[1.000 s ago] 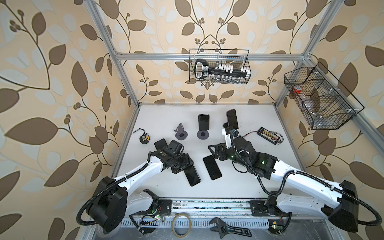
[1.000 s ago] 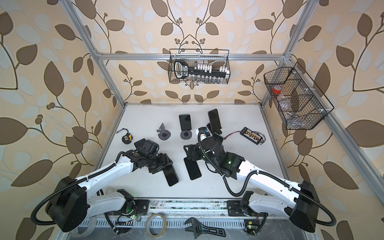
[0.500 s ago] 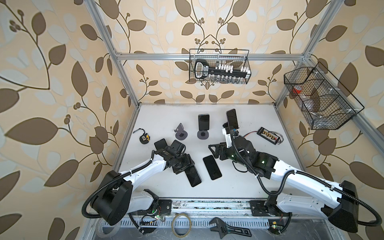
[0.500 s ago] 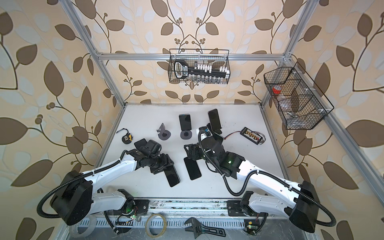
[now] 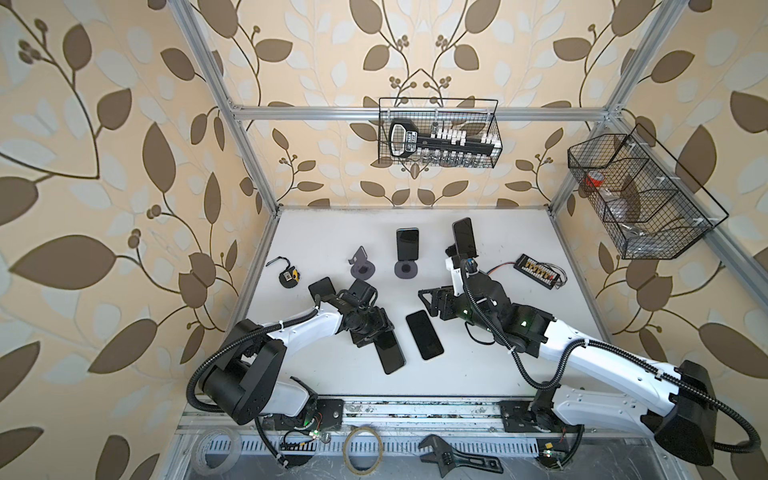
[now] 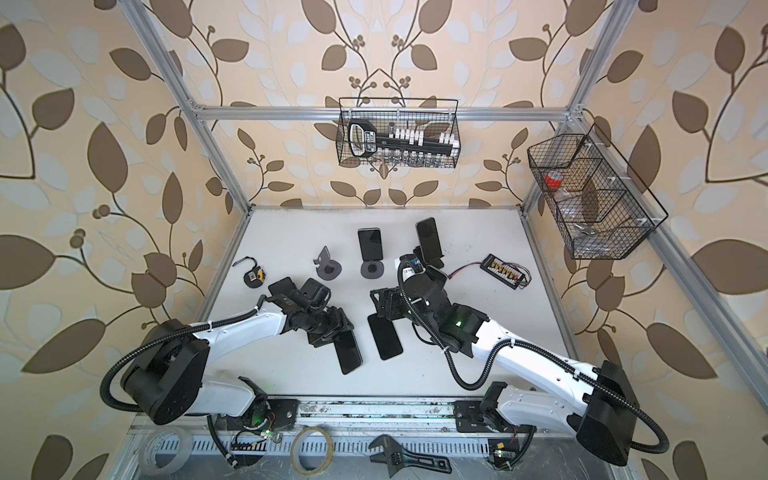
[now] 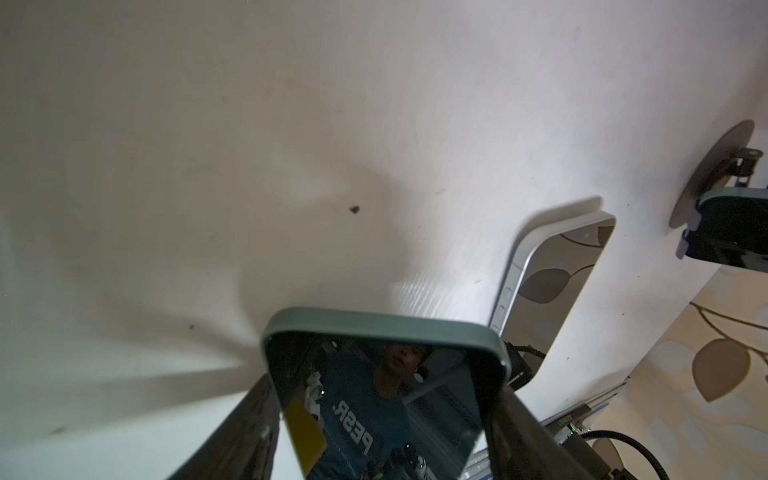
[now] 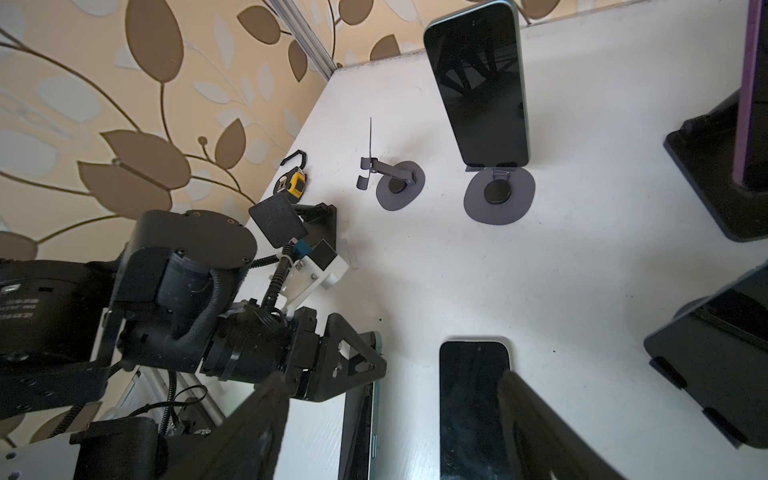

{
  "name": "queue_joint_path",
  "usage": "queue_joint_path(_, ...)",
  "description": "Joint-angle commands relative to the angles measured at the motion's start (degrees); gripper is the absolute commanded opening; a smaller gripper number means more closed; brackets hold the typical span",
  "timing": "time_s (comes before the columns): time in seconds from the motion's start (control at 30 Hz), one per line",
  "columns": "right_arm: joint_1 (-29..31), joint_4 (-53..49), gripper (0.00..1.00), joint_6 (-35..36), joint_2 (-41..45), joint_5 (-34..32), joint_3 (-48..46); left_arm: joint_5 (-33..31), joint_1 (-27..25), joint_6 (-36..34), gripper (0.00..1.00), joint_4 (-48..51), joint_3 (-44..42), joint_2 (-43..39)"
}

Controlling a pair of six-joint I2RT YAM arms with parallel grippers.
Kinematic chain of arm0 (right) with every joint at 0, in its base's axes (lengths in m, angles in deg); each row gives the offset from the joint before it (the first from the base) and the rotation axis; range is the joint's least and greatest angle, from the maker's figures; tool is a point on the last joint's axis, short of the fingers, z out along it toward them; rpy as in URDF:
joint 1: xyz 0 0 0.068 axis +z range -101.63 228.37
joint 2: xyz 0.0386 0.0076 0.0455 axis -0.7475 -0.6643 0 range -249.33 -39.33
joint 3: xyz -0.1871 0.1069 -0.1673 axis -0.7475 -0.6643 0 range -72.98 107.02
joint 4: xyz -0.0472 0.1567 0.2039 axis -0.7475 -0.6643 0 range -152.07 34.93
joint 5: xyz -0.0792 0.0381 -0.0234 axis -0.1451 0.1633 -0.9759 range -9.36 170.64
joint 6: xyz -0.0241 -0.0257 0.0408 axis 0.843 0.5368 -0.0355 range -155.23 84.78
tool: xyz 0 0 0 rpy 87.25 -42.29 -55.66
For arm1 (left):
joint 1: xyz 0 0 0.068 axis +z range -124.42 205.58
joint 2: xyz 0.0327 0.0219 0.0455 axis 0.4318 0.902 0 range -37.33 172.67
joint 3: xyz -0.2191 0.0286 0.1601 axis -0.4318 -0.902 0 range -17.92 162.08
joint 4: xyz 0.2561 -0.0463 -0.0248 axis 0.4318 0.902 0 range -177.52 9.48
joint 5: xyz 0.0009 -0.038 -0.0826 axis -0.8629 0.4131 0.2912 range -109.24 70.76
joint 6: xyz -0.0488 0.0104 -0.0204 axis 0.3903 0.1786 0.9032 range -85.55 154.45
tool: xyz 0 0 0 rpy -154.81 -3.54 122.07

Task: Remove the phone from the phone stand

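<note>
My left gripper (image 5: 368, 332) is shut on a green-cased phone (image 5: 388, 351) that lies flat and low at the table's front; its fingers (image 7: 232, 436) clamp the phone (image 7: 382, 386) by its long edges. I cannot tell whether it touches the table. Just beside it, a second phone (image 5: 424, 334) lies flat. My right gripper (image 8: 395, 415) hangs open above that phone (image 8: 469, 399), touching nothing. At the back, an empty phone stand (image 5: 361, 266) sits next to a stand (image 5: 406, 268) with a phone (image 5: 407, 243) upright on it. Another phone (image 5: 464, 237) stands behind my right wrist.
A small tape measure (image 5: 289, 277) lies at the left edge. At the right is a circuit board with wires (image 5: 538, 270). Wire baskets (image 5: 438, 133) hang on the back and right walls. A wrench (image 5: 453, 459) and tape rolls lie beyond the front rail.
The left arm's shoulder and elbow have swung in toward the table, while the held phone has stayed almost in place. The right arm has barely moved.
</note>
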Motion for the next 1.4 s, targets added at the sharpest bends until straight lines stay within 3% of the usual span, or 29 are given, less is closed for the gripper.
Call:
queue_joint_path(0.0,-0.29,1.24,0.81,-0.34,-1.05,1.11,-1.22,0.47,-0.63,1.09,0.00,-1.87,2.47,0.84)
queue_joint_path(1.23,-2.09,1.50,0.84,-0.65,4.53,-0.74,-7.36,-3.32,-3.27,-2.07,0.00,0.98,7.49,11.30)
queue_joint_path(1.37,-2.36,1.41,0.85,-0.39,5.91,-1.40,-7.99,-3.37,-3.30,-1.84,0.07,1.83,7.10,12.17)
